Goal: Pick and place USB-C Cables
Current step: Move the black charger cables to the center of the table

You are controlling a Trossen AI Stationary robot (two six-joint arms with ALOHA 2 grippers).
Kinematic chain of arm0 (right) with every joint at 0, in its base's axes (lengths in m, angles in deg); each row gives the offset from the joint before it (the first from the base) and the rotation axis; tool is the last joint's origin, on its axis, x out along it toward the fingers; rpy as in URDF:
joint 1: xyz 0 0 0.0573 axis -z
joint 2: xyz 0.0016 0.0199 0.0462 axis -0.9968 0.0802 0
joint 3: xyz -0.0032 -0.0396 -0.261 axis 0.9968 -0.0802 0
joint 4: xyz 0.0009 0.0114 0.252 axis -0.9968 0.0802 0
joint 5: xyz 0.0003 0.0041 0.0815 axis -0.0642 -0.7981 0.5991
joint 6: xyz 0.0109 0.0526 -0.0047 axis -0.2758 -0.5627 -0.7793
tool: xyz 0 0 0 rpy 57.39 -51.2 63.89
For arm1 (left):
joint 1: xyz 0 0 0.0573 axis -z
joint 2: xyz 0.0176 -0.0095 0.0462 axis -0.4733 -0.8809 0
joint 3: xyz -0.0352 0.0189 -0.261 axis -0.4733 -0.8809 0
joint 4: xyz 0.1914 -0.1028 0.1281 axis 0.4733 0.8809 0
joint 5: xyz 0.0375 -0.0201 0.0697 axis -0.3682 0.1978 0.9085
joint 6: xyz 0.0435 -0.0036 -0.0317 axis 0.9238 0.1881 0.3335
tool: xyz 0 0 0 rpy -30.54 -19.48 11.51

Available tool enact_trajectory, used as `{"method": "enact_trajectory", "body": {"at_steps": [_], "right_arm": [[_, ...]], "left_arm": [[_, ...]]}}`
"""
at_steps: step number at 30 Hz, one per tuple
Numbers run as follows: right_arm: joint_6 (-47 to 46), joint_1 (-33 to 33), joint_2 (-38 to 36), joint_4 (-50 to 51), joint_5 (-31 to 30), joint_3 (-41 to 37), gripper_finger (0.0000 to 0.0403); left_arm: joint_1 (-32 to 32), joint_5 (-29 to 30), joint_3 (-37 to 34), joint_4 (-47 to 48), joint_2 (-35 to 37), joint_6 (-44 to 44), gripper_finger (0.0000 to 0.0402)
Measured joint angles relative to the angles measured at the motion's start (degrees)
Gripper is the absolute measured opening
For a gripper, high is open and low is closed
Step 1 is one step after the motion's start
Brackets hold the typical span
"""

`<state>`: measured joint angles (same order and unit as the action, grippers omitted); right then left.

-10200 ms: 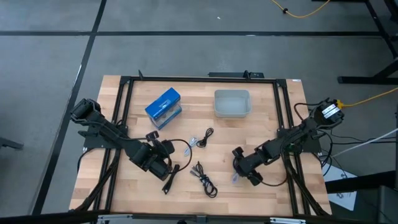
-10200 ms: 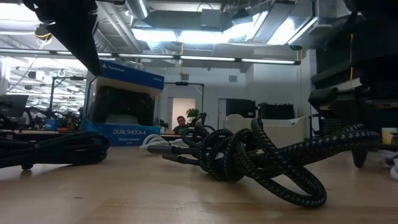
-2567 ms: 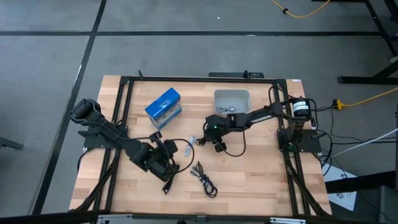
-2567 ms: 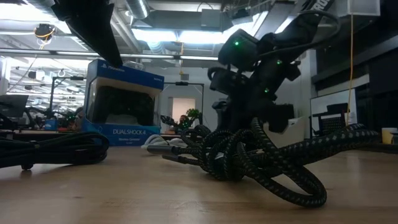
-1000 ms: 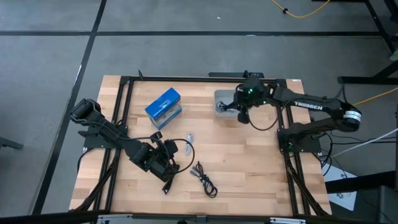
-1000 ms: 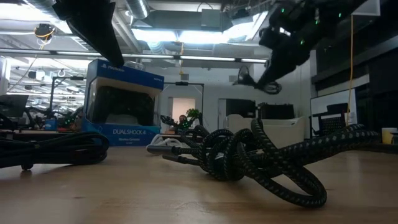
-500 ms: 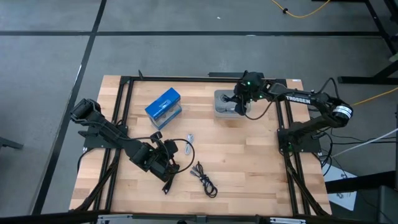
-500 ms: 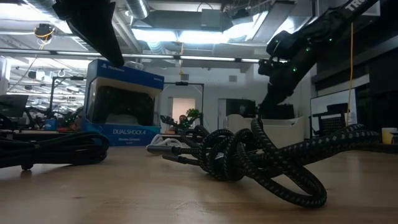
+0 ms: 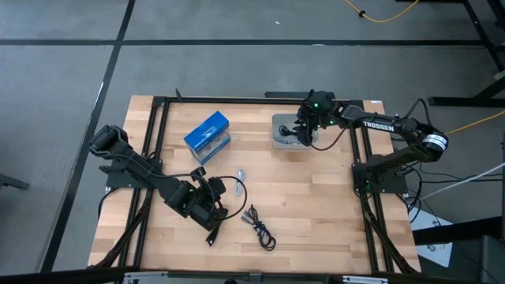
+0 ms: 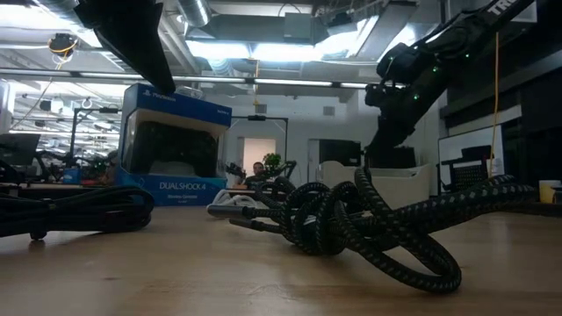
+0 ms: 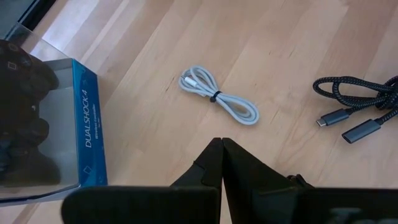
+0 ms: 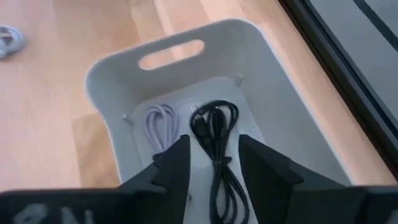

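Note:
My right gripper (image 9: 302, 138) hovers open over the grey bin (image 9: 284, 120) at the table's far side. In the right wrist view a black coiled cable (image 12: 214, 127) and a pale coiled cable (image 12: 158, 121) lie on the bin floor. The black one runs beneath the open gripper (image 12: 213, 144), apart from the fingers. A white cable (image 9: 242, 178) and a black braided cable (image 9: 259, 225) lie on the table's middle. My left gripper (image 9: 213, 199) rests shut and empty at the near left, and the left wrist view shows it (image 11: 222, 142) facing the white cable (image 11: 217, 99).
A blue boxed game controller (image 9: 208, 134) stands at the far left of the table. A black bundle (image 9: 213, 229) lies by my left arm. The black frame rails (image 9: 357, 142) run along the table's sides. The braided cable (image 10: 351, 228) fills the near middle of the low view.
My right gripper, which carried the black coiled cable hanging below it, has moved over the grey bin. The cable now lies on the bin floor, no longer hanging from the fingers.

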<state>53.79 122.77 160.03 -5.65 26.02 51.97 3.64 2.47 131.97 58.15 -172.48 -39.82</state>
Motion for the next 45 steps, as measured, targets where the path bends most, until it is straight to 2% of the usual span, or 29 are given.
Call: {"method": "enact_trajectory", "body": {"at_steps": [7,15,17,21,24,30,34,37,39,43,45], "right_arm": [[-3.8,-1.4,-4.7,0.7,6.2,0.1,0.0136],[-9.2,-6.3,-16.7,7.7,18.3,0.1,0.0120],[-10.3,-8.7,-19.2,10.0,18.8,0.1,0.0119],[-12.0,-14.7,-22.6,14.2,17.0,0.1,0.0119],[-15.1,-19.5,-24.7,14.8,14.1,-0.9,0.0119],[-19.3,-26.3,-28.6,15.3,7.8,-5.0,0.0119],[-20.9,-28.3,-31.1,15.2,7.2,-7.4,0.0119],[-21.0,-28.6,-32.7,15.1,6.5,-8.8,0.0119],[-22.2,-28.6,-33.5,15.0,4.4,-9.0,0.0119],[-24.1,-28.6,-34.4,14.7,0.1,-9.0,0.0119],[-24.8,-28.6,-34.7,14.7,-0.3,-9.0,0.0119]], "left_arm": [[0.0,0.0,0.0,0.0,0.0,0.0,0.0000],[0.0,-0.8,0.0,-0.4,0.0,-0.5,0.0000],[-0.6,-5.8,0.0,-0.6,0.0,-2.1,0.0000],[-2.3,-23.1,0.0,0.5,-3.0,-6.9,0.0000],[-3.0,-33.3,0.0,0.0,-6.5,-8.1,0.0000],[-3.1,-46.7,0.0,-0.2,-12.5,-12.4,0.0000],[-3.8,-54.3,0.0,-9.0,-15.8,-13.2,0.0000],[-5.0,-53.2,0.0,-20.4,-16.7,-8.2,0.0000],[-6.5,-47.3,0.1,-25.3,-16.9,-3.5,0.0000],[-11.0,-32.4,0.1,-27.0,-16.9,2.1,0.0000],[-12.8,-32.4,0.1,-26.5,-16.9,3.3,0.0000]]}}
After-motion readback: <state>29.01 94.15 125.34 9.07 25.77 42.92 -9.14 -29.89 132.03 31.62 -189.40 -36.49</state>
